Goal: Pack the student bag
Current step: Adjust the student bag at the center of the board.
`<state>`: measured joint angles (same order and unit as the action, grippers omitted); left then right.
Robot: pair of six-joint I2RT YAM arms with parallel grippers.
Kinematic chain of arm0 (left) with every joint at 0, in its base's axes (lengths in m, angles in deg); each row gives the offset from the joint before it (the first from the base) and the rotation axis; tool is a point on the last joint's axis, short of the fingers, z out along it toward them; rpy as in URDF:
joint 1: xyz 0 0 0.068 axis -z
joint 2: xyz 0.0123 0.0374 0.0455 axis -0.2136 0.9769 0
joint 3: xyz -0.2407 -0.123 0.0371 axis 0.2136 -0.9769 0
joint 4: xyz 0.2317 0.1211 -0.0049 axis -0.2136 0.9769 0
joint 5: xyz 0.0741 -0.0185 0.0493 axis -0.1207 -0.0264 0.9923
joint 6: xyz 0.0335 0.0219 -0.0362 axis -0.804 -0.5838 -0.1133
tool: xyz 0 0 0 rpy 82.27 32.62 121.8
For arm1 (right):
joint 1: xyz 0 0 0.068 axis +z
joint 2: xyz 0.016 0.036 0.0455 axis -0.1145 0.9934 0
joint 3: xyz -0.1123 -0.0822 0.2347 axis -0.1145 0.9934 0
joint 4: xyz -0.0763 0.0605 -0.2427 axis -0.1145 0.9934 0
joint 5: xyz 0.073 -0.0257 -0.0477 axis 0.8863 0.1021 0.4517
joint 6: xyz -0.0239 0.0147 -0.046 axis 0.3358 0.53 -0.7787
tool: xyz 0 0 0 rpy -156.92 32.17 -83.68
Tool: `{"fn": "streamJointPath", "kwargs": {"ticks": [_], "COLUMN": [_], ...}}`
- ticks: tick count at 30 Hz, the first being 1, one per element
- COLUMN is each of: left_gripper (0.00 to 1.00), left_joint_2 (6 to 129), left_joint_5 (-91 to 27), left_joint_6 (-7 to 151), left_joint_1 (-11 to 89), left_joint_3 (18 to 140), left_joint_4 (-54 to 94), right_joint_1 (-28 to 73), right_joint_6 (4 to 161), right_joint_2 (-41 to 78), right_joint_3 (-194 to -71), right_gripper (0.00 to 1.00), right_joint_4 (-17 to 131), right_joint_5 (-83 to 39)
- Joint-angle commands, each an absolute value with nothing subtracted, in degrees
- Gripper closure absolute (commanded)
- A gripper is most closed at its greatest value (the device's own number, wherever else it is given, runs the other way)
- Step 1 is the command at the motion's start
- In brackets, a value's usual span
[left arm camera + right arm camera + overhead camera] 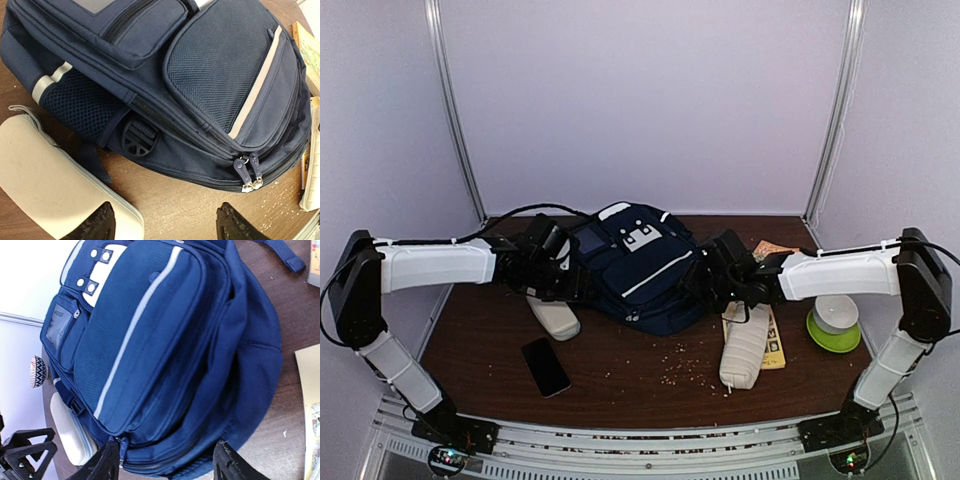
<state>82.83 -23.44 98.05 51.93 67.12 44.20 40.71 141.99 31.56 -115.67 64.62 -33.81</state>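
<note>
A: What is seen around the bag (635,265)?

B: A pale pouch (553,317) lies against its left side, under the left arm. A second, longer pouch (745,347) is laid on a yellow-edged book (777,345) at its right. A black phone (546,366) is placed flat near the front left, well apart from the bag. A green dish (834,337) with a white object in it is set at the far right. Crumbs (685,362) are scattered over the brown table (620,390).

A: Is the way to the bag blocked?

B: Its left flank is crowded by the first pouch, which is touched by a strap end in the left wrist view. The right flank is hemmed in by the book and the longer pouch.

A: How is the bag laid?

B: It is laid in the middle of the table on its back, front pockets up. The white-patched bottom is pointed at the rear wall, the top at the arms. The long axis is run front to back, slightly skewed. Two zipper pulls (248,170) are seen drawn together.

A: And the end effectors?

B: The left end effector (165,227) is spread wide over the pale pouch and the table beside the bag, and nothing is gripped. The right end effector (167,465) is likewise released. The bag's top edge is framed by its fingers but not pinched.
</note>
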Motion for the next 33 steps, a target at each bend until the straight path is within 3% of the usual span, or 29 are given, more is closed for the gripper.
{"fn": "streamJointPath", "kwargs": {"ticks": [1, 13, 19, 25, 33], "left_gripper": [0.28, 0.28, 0.28, 0.28, 0.29], "left_joint_2": [80.89, 78.59, 78.55, 78.51, 79.51], "left_joint_5": [-22.94, -21.44, -21.31, -20.6, -23.73], "left_joint_6": [98.73, 98.64, 98.8, 98.57, 96.46], "left_joint_1": [52.15, 52.19, 52.18, 52.15, 52.2], "left_joint_3": [65.74, 64.93, 65.42, 67.13, 70.91], "left_joint_4": [41.73, 42.41, 42.92, 44.17, 42.08], "right_joint_1": [40.96, 40.29, 39.12, 36.87, 36.41], "right_joint_6": [142.34, 140.89, 138.05, 128.5, 115.5], "right_joint_2": [35.25, 43.42, 46.19, 40.89, 35.96], "right_joint_3": [-118.26, -122.54, -124.04, -126.8, -131.68], "right_gripper": [0.36, 0.4, 0.69, 1.0, 1.0], "right_joint_4": [65.79, 70.89, 69.14, 69.56, 71.04], "right_joint_5": [-34.94, -36.33, -32.3, -31.42, -26.83]}}
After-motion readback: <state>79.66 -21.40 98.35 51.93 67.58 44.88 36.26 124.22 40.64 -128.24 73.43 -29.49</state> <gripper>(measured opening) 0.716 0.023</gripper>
